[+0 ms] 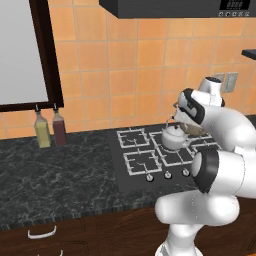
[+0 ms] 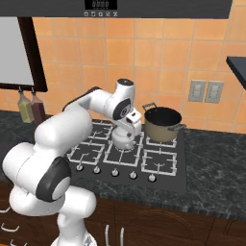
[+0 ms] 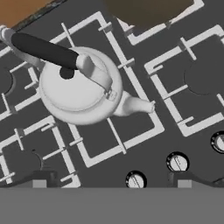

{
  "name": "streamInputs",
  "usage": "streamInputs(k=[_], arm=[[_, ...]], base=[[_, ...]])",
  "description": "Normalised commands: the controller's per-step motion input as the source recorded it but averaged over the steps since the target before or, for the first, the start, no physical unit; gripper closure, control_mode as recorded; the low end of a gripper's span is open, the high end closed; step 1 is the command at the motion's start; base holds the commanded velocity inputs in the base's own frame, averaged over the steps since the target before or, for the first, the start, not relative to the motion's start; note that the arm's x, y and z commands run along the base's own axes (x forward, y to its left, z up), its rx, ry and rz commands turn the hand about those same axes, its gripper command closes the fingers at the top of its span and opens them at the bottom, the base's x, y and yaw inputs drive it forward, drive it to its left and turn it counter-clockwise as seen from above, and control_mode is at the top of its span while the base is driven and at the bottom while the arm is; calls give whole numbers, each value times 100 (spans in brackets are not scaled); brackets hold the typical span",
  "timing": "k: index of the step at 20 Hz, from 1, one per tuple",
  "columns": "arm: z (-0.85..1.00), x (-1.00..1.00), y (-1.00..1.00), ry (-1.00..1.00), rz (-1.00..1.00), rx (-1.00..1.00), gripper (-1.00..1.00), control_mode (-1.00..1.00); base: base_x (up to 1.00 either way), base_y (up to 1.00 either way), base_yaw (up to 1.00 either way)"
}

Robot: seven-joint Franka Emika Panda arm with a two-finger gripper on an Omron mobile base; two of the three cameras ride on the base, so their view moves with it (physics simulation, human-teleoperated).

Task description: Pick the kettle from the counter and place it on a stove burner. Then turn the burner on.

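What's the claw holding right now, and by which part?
Nothing. The claw is open above the kettle, which sits on the stove burner; fingertips clear of its handle.

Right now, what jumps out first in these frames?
The white arm dominates both base views, bent over the black cooktop with its tool right above the kettle. The small silver-white kettle sits on the large middle grate, the stove burner, spout toward the front knobs. Behind it, a tan lidless-looking pot stands on the rear right grate against the orange tiles.
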Motion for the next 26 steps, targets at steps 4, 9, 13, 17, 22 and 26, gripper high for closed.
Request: streamInputs(k=[4, 9, 13, 17, 22, 26], arm=[[-50, -34, 0, 0, 39, -16, -100, -100], [-59, -40, 0, -2, 34, -12, -100, -100], [-63, -40, 1, -4, 29, -9, -100, -100], [-60, -27, 11, -6, 25, -6, -100, -100], [-60, -20, 13, -9, 19, -1, -100, -100], [-47, -10, 6, -3, 13, 0, -100, -100]], base=[[0, 0, 0], [0, 0, 0], [0, 0, 0], [0, 0, 0], [0, 0, 0], [0, 0, 0]])
